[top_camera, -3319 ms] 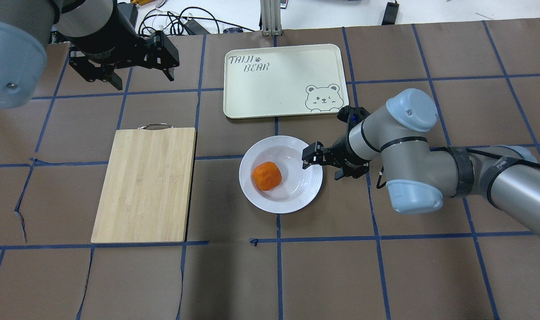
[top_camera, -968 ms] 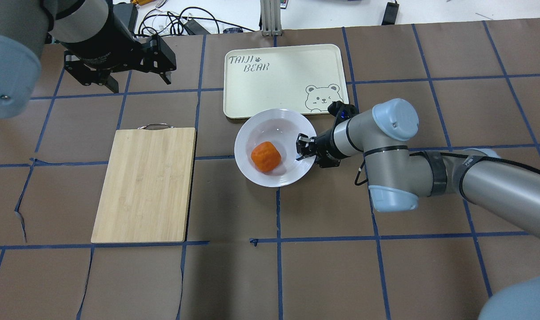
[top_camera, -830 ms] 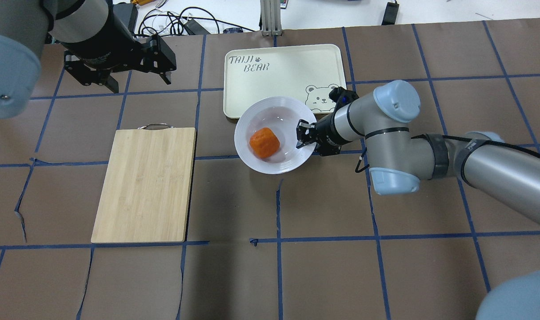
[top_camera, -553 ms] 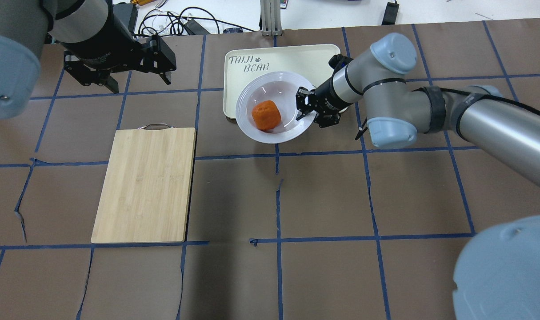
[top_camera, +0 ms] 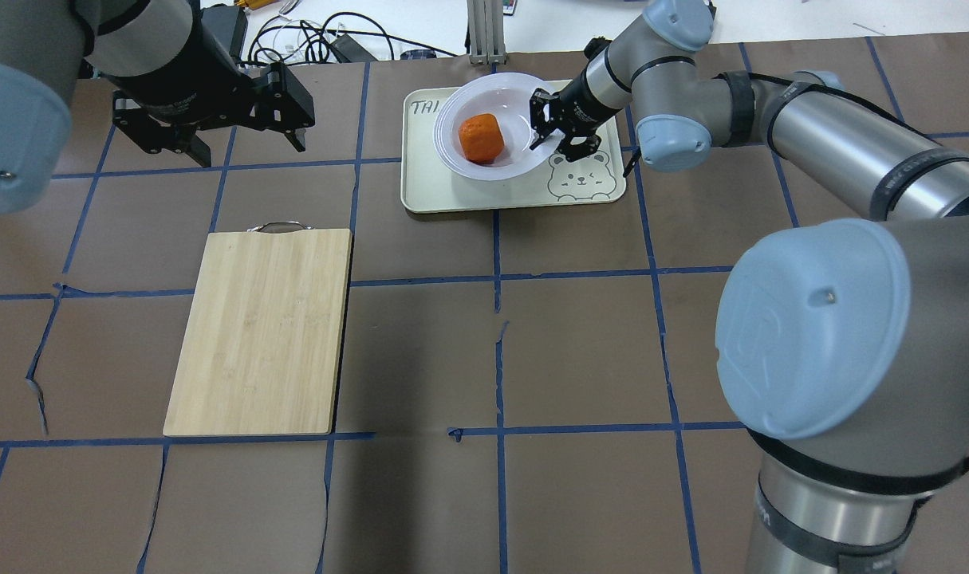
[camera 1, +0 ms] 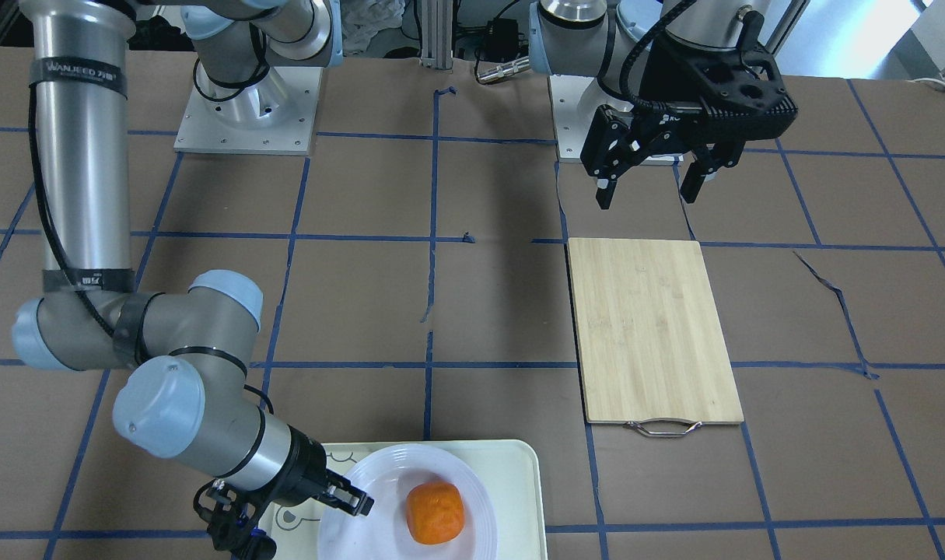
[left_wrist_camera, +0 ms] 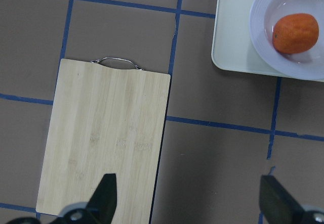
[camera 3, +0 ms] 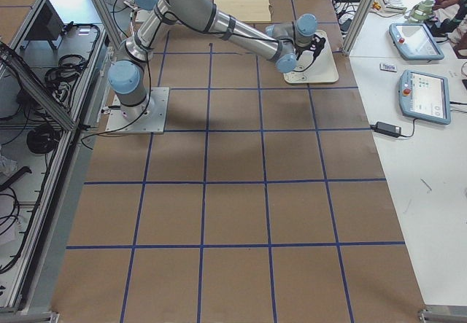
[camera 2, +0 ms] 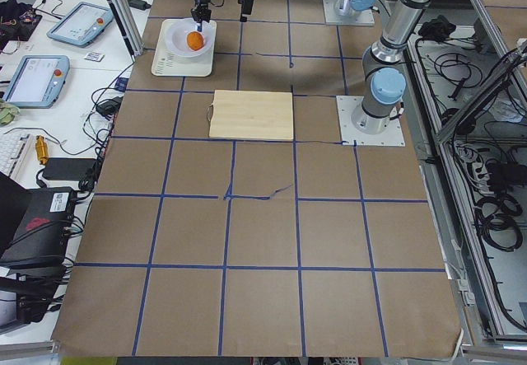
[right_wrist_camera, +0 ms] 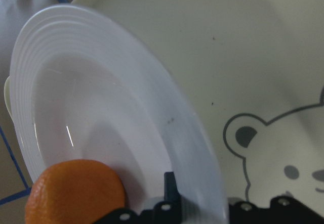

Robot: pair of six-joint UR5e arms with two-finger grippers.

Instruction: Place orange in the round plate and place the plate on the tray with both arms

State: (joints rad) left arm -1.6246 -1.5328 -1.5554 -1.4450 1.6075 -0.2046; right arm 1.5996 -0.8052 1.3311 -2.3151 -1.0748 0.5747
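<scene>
The orange (top_camera: 481,137) lies in the well of the white round plate (top_camera: 500,169). My right gripper (top_camera: 549,134) is shut on the plate's right rim and holds it, slightly tilted, over the cream tray (top_camera: 468,195) next to the bear drawing. The right wrist view shows the plate rim (right_wrist_camera: 152,97) under a black finger (right_wrist_camera: 169,186), with the orange (right_wrist_camera: 76,191) beside it. Whether the plate touches the tray I cannot tell. My left gripper (top_camera: 250,149) hangs open and holds nothing above the far left of the table; its view shows the plate (left_wrist_camera: 263,57) at the upper right.
A bamboo cutting board (top_camera: 261,331) with a metal handle lies left of centre, below my left gripper. Brown paper with blue tape lines covers the table. Cables and a metal post (top_camera: 484,32) sit beyond the tray's far edge.
My right arm has carried the plate with the orange away from the table's middle, toward the far edge, to over the tray. The left arm has barely moved.
</scene>
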